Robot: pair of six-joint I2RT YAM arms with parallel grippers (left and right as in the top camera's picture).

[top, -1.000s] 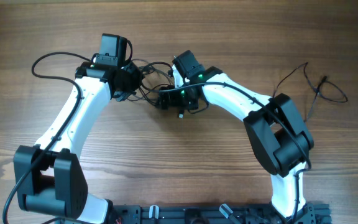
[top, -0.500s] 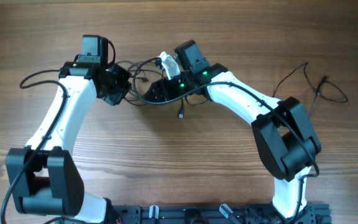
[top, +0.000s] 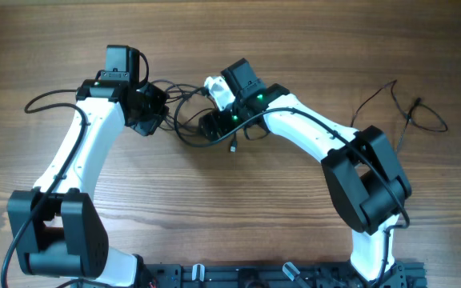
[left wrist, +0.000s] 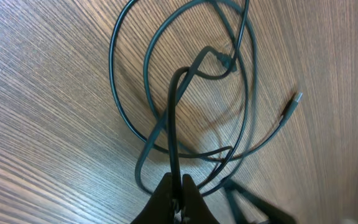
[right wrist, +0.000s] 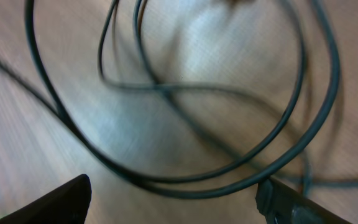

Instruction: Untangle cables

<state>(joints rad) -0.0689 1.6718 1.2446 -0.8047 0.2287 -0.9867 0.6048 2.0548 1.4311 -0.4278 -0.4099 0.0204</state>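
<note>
The wooden surface is seen to carry the whole job, and the work is judged to be partly done at most. The left arm and the right arm are both reached in toward the far middle, where the main bundle of cables is gathered between them. In the left wrist view that bundle is shown as several overlapping loops crossed over one another on the wood, so most of the untangling is taken to be left. Well apart, toward the right edge, a further thin cord is laid by itself and touched by neither arm. It is read as already separated from the rest, though whether it is one cord or two cannot be told. The left tool is seen closed, its tips pressed together on a single strand that is lifted up out of the loops toward the camera. The right tool is spread wide, with one finger at each lower corner of its own view. The blurred loops lie beneath and beyond it, and nothing is seen gripped. A hold with this tool is therefore judged to be needed before the loops can be drawn apart. One small silvery plug is left free at the end of a strand, lying on the wood just outside the loops. Freeing that end through the crossings is judged to be among the steps left.
</note>
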